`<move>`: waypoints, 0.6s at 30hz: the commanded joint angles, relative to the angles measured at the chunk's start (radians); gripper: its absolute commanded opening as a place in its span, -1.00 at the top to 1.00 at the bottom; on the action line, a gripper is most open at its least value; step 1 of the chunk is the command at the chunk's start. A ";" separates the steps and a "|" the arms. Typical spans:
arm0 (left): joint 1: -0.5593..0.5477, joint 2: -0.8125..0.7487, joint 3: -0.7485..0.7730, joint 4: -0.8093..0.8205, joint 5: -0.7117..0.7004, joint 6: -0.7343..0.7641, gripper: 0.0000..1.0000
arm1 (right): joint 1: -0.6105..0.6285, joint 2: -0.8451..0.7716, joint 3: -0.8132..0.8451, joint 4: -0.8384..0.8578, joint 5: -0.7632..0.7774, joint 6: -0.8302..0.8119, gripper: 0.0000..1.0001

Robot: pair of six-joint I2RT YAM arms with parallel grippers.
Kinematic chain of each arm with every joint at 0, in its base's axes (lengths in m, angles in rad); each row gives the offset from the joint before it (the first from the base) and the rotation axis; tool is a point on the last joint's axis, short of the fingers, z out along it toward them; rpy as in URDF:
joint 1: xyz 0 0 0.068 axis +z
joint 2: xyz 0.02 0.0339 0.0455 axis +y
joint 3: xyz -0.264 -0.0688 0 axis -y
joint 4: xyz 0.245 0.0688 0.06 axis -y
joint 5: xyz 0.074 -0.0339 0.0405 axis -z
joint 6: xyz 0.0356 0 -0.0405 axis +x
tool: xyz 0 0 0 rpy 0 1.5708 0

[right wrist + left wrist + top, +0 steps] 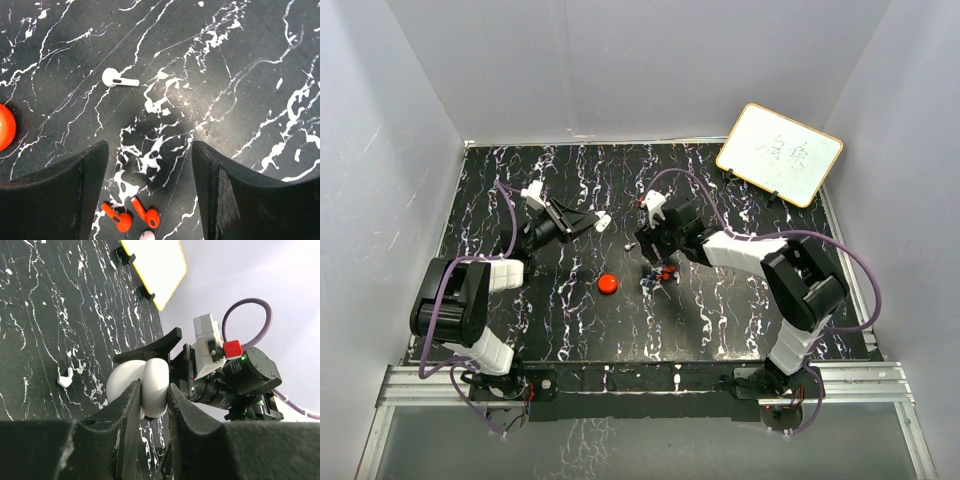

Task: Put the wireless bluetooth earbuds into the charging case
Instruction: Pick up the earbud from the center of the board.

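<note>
The white wireless bluetooth earbuds (120, 221) lie apart on the tabletop (720, 320), one on each side of a red pair, and the charging case (608, 284) is in my left gripper. They are apart from it, and neither is inside it. My right gripper (148, 147) is tilted, its fingers reaching past the red buds towards the loose white earbud. Its jaws are spread wide and grasp nothing, and both red buds show on the surface in the gap between my fingers. One white earbud sits just beside the red buds, partly cut off at the frame's edge.

My left gripper (154, 386) is on the far side of the round red object, a little to its left. It is clenched on the charging case, a white rounded shell (125, 380). The other white earbud (119, 79) lies loose beyond the red object, to its far right. It is not one of the red pair.

I judge this to be the pickup step for the first bud, with nothing inserted yet. Next I need to move so my jaws straddle the loose white earbud. It lies alone, away from the red pair. I should shift toward that bud, close on its thicker end, lift it and carry it left to the case in my left gripper. I cannot tell from here whether the case stands open to receive it.
</note>
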 commanded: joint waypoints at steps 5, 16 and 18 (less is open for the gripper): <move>0.023 -0.045 -0.023 0.009 0.023 0.000 1.00 | 0.026 0.090 0.118 -0.024 0.023 -0.126 -0.31; 0.040 -0.052 -0.042 0.026 0.032 -0.006 1.00 | 0.024 0.154 0.130 0.039 -0.169 -0.211 -0.35; 0.042 -0.052 -0.044 0.027 0.033 -0.008 1.00 | 0.022 0.171 0.143 0.039 -0.190 -0.218 -0.35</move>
